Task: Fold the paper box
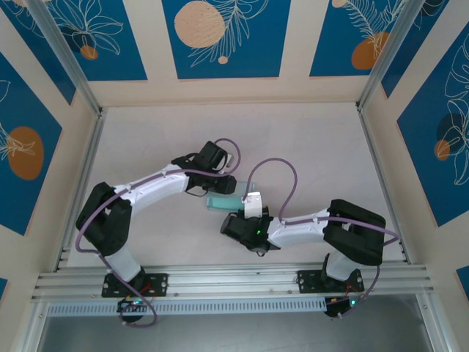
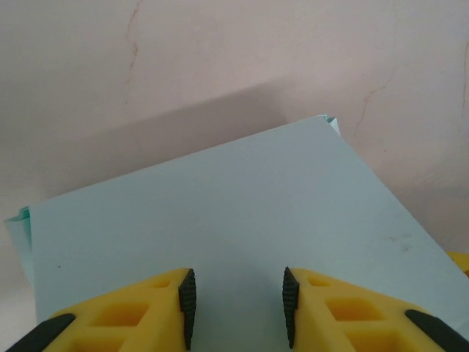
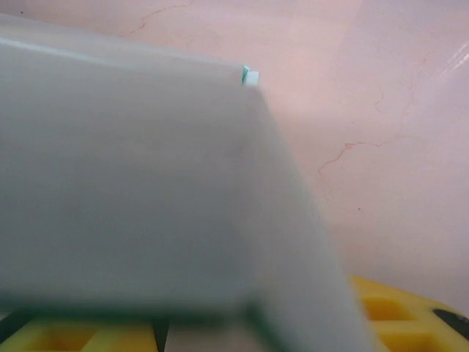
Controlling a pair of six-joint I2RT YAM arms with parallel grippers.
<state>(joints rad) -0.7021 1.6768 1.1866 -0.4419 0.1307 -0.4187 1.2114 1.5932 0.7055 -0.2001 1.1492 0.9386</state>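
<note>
The left gripper [image 2: 238, 297] stands over the paper box [image 2: 220, 220] with its jaws partly spread. The black pads [image 2: 187, 297] are apart, and bare card shows in the gap; nothing is pinched. The paper box lies near the middle of the table [image 1: 308, 147], between the two wrists and touching or just beside both. Its broad pale-blue panel faces up, and a narrow flap edge shows at the far corner. Treat the card as light, thin and easily creased: it is likely to slide on the smooth surface and buckle under a hard pinch. Take hold at a flap edge or along a fold line, not across the open panel, and steady the body with the other arm. The right gripper [image 3: 300, 326] sits against the blurred near corner of the box, one yellow finger on each side; whether it clamps the card cannot be determined. The table is pale, matt and faintly veined. Aluminium rails [image 1: 79, 191] border it, and cream walls [image 1: 220, 37] carry blue leaf-print panels.
</note>
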